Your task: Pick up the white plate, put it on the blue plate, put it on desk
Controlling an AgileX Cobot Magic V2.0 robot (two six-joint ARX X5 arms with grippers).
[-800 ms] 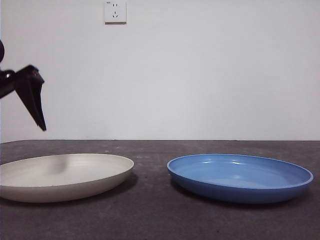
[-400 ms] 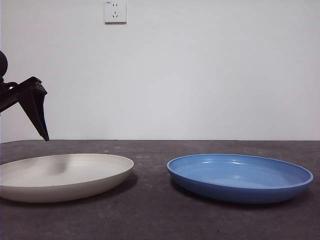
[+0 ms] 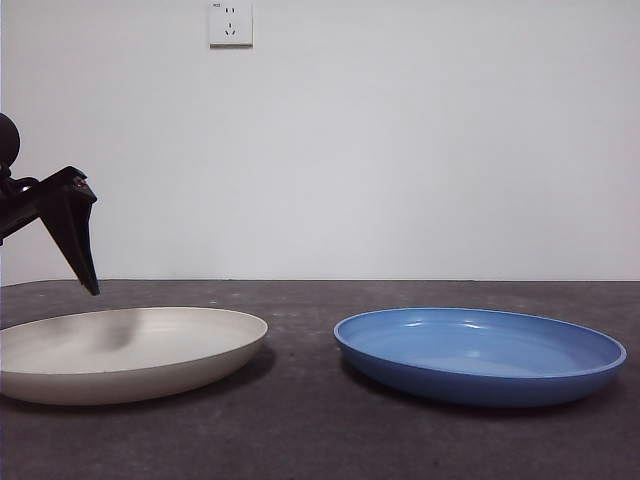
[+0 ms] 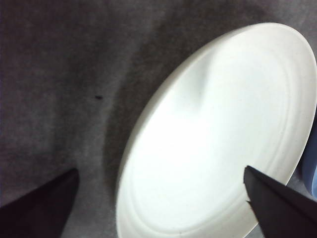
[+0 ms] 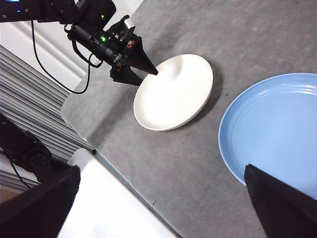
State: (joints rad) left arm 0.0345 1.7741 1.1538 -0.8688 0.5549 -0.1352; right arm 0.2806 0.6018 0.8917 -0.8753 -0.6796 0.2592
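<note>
The white plate (image 3: 125,350) lies flat on the dark worktop (image 3: 300,420), towards the left in the front view, with the blue plate (image 3: 480,352) beside it to the right, a strip of bare worktop between the two. Above the white plate's outer edge hangs the left tool (image 4: 158,203), its jaws spread wide: in the left wrist view one jaw stands over the worktop just outside the rim and the other over the plate's far side, so the plate's rim lies between them, untouched. In the front view a black pointed tip of this tool shows at the left edge, clear above the plate. The right tool (image 5: 163,208) is held high, off to the side of both plates, jaws wide apart and holding nothing. A wall socket (image 3: 230,23) sits on the white wall behind.
</note>
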